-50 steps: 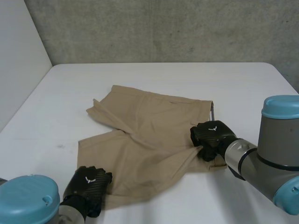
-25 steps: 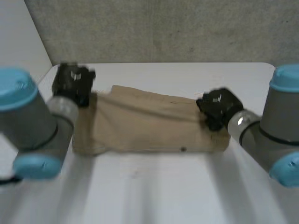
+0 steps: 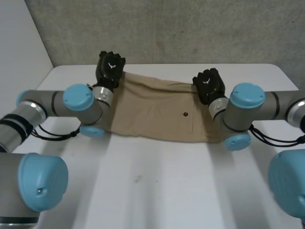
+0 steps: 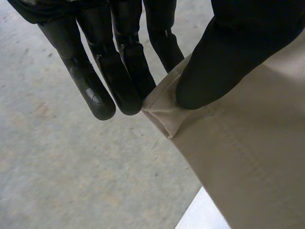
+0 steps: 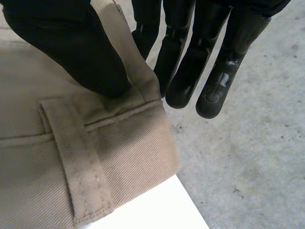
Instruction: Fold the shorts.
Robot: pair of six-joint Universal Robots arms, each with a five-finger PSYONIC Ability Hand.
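Carefully now: fold at risk on release

Doubled-over shorts (image 3: 152, 112) across the far middle of the table (image 3: 157, 191). Pinched at the far left corner, thumb against fingers, in the left hand (image 3: 109, 67); at the far right corner (beside a belt loop (image 5: 76, 162)) likewise in the right hand (image 3: 208, 85). Could drag the top layer askew if freed unevenly, or snag and reopen.

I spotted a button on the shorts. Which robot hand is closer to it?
Right. The right robot hand pinches the shorts corner just past the button; the left robot hand pinches the opposite corner.
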